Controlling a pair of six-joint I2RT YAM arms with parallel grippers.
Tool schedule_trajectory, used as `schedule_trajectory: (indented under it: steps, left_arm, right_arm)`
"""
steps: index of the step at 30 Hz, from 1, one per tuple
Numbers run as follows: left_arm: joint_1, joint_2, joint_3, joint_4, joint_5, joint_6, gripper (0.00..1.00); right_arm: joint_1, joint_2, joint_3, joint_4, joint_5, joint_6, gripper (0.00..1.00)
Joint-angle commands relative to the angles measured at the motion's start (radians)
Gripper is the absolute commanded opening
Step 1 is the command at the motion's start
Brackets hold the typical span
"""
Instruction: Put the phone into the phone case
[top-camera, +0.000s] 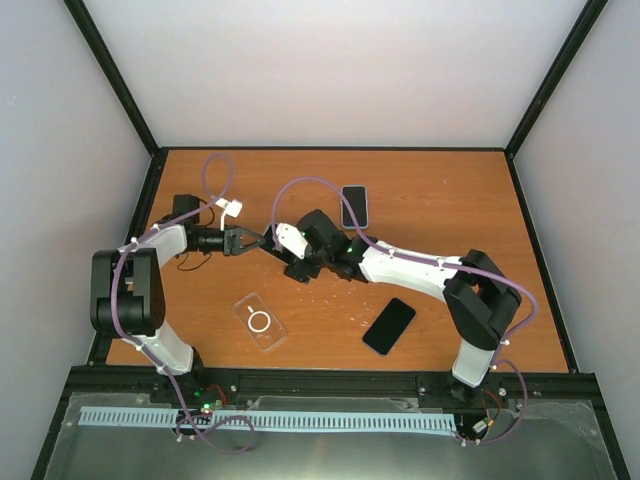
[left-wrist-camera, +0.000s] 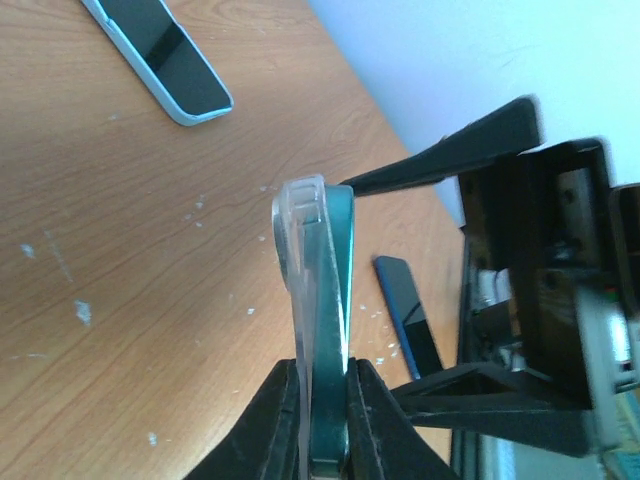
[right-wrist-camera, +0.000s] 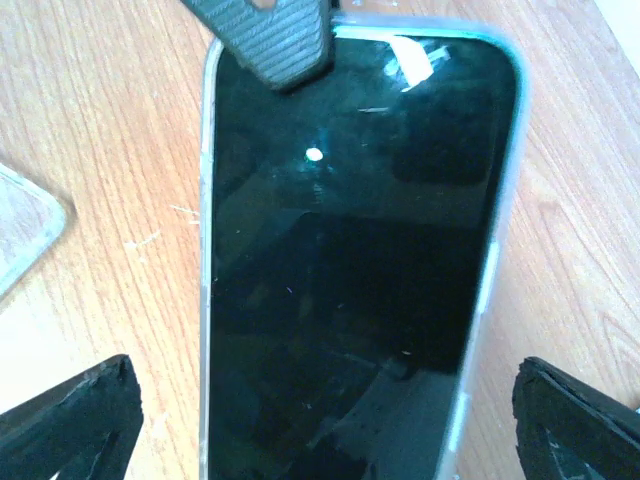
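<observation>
My left gripper is shut on a dark-screened phone together with a clear case, both held edge-on above the table. In the top view it holds them at mid-table. In the right wrist view the phone faces the camera with the clear case rim around its edges. One left fingertip presses on its top end. My right gripper is open, its fingers wide apart on either side of the phone and not touching it. At the far end the case bows slightly off the phone.
A second clear case with a ring lies near the front left. A black phone lies front right. A phone in a light case lies at the back. The wooden table has black rails along its edges.
</observation>
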Motion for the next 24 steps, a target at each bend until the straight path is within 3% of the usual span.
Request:
schedule_trajectory:
  steps: [1,11,16,24]
  left_arm:
    - [-0.004,-0.059,0.044,-0.016,-0.011,0.107,0.01]
    - [-0.018,-0.158,0.101,-0.178,0.002,0.329,0.01]
    - [-0.11,-0.258,0.133,-0.283,-0.059,0.479,0.01]
    - [-0.211,-0.423,0.132,-0.242,-0.148,0.517,0.01]
  right_arm:
    - [-0.031,-0.072,0.079,-0.086,-0.099,0.033,1.0]
    - [-0.226,-0.154,0.203,-0.314,-0.551,0.033,1.0]
    - [-0.276,-0.195,0.233,-0.391,-0.716,-0.038,0.89]
    - [-0.278,-0.247,0.299,-0.572,-0.863,-0.215,0.75]
